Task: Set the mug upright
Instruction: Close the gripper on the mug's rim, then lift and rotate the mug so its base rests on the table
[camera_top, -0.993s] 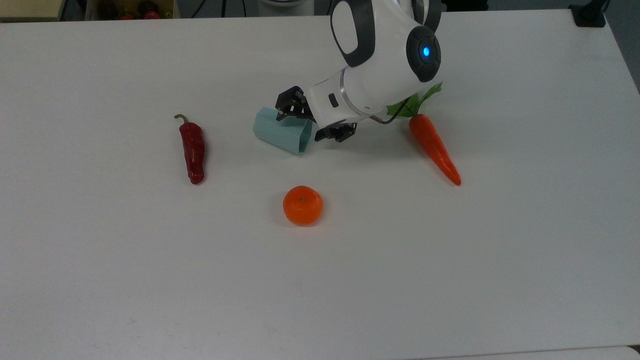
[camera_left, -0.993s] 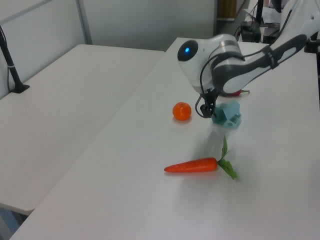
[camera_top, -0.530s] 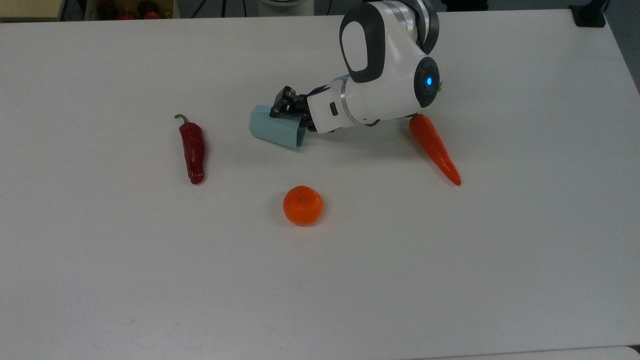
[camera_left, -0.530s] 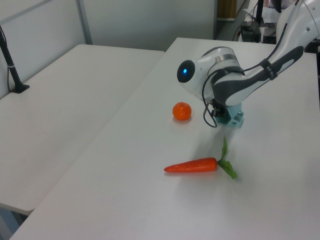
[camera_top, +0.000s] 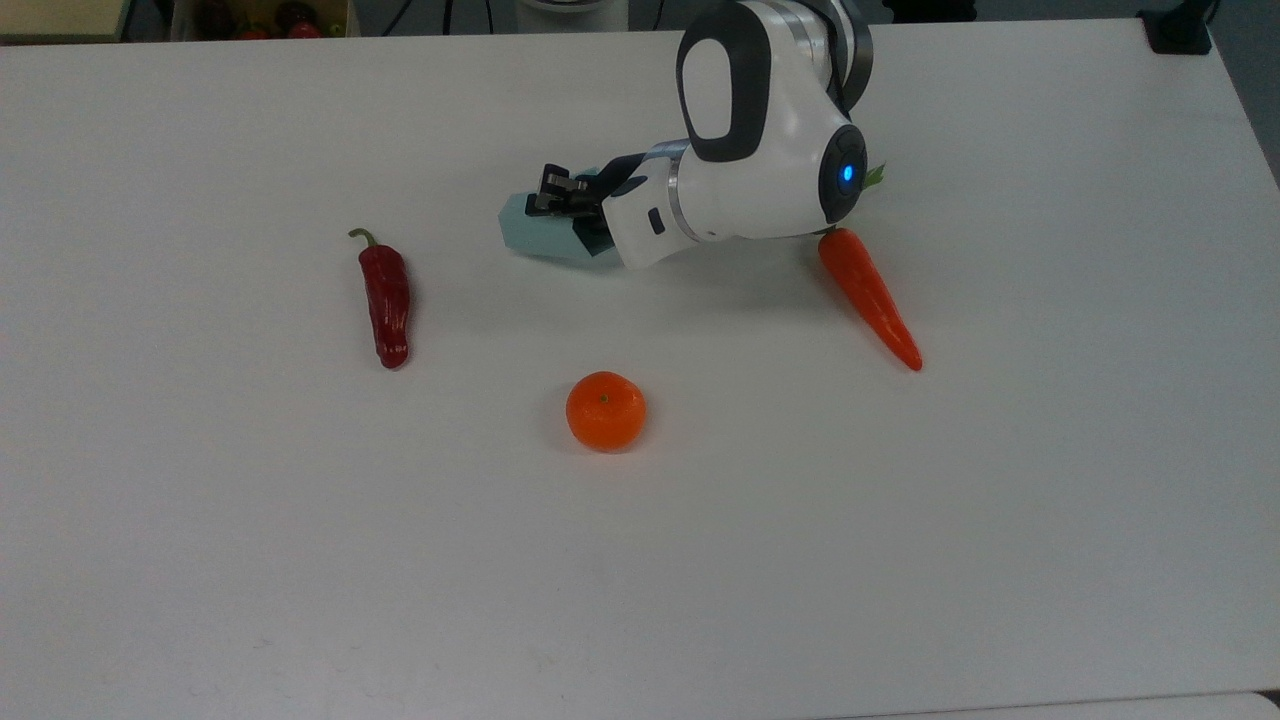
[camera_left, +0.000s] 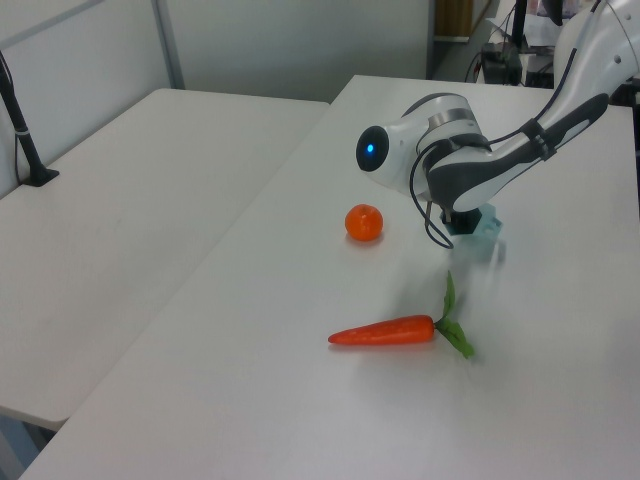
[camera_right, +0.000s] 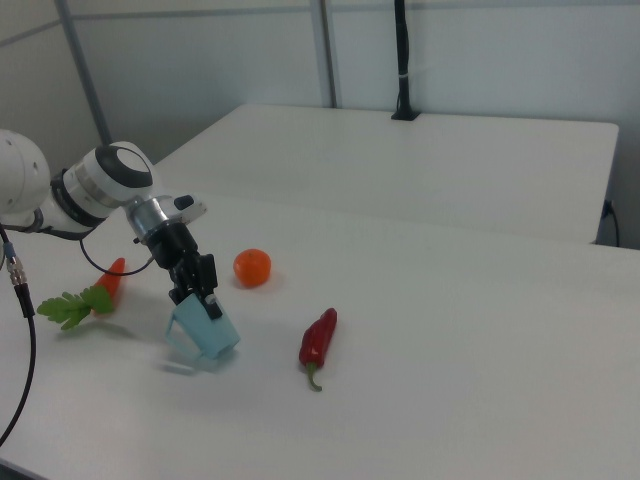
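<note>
A: Nearest the front edge of the tabletop (camera_top: 300, 560) in the top view sits the orange (camera_top: 605, 410); farther back, toward the middle, the mug (camera_right: 205, 335) hangs tilted, rim up, not upright.

B: The gripper (camera_right: 197, 285) pinches the mug's wall. The tilt is the risk, I'd judge: such a thin hold could slip and the mug roll.

A: Towards the chili (camera_top: 385, 300) or the carrot (camera_top: 868, 296), near the far edge.
</note>
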